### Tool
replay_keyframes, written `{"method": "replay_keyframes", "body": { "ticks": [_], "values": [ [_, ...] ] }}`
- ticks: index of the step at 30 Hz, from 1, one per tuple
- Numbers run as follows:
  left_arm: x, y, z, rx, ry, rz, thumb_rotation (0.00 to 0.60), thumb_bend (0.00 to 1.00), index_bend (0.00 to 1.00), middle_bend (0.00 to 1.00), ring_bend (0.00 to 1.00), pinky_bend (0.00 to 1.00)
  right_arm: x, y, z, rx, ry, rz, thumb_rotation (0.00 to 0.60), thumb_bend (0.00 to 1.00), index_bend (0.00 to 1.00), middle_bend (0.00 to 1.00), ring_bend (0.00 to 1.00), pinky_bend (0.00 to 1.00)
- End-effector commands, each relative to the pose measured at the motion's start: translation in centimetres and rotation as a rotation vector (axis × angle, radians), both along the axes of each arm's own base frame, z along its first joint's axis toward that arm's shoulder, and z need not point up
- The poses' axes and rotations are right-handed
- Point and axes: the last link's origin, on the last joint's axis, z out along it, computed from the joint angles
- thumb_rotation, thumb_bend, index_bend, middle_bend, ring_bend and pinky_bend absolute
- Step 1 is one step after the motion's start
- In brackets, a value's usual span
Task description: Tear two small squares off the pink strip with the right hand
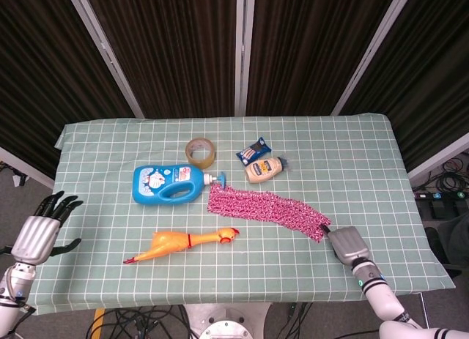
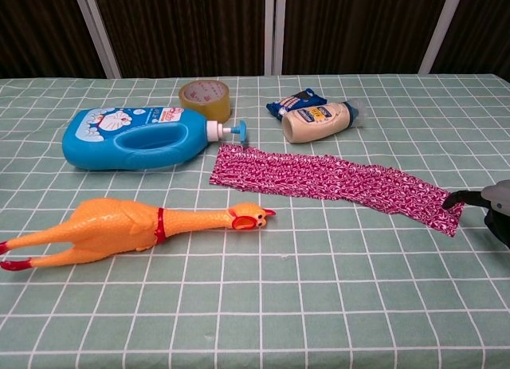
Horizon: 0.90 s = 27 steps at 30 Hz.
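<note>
The pink strip (image 1: 265,211) (image 2: 335,182) lies flat across the middle of the green checked table (image 1: 110,141), slanting down to the right. My right hand (image 1: 349,244) (image 2: 490,206) sits low at the strip's right end, back upward. One dark fingertip (image 2: 452,200) touches the strip's end corner. The rest of its fingers are hidden under the hand or cut off by the frame edge, so a grip does not show. My left hand (image 1: 40,229) hovers off the table's left edge with fingers spread, holding nothing.
A blue detergent bottle (image 1: 167,184) and a tape roll (image 1: 201,152) lie behind the strip's left end. A mayonnaise bottle (image 1: 265,169) and a blue packet (image 1: 253,150) lie behind its middle. A rubber chicken (image 1: 183,244) lies in front, to the left.
</note>
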Motion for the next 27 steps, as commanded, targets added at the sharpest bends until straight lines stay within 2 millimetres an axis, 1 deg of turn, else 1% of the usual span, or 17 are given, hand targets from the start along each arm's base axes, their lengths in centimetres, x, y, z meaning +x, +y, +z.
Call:
{"method": "replay_keyframes", "body": {
  "ticks": [1,14,18,27],
  "values": [
    [0.0,0.0,0.0,-0.001,-0.001,0.0,0.6,0.18,0.17,0.12,0.0,0.11,-0.1,0.2,0.1,0.002,0.005,-0.001,0.6,1.0,0.17,0.93,0.85,0.74],
    [0.0,-0.1,0.0,0.002,-0.001,0.005,0.6,0.18,0.17,0.12,0.0,0.11,0.2,2.3,-0.1,0.058,0.016,0.015,0.6,1.0,0.2,0.93,0.85,0.74],
    [0.0,-0.1,0.2,0.006,-0.003,0.007,0.6,0.18,0.17,0.12,0.0,0.11,0.3,3.3,-0.2,0.091,0.02,0.023,0.6,1.0,0.21,0.93,0.85,0.74],
    [0.2,-0.1,0.4,0.014,-0.007,0.002,0.6,0.18,0.17,0.12,0.0,0.11,1.5,5.4,-0.5,0.147,0.025,0.085,0.6,1.0,0.21,0.93,0.85,0.74]
  ]
}}
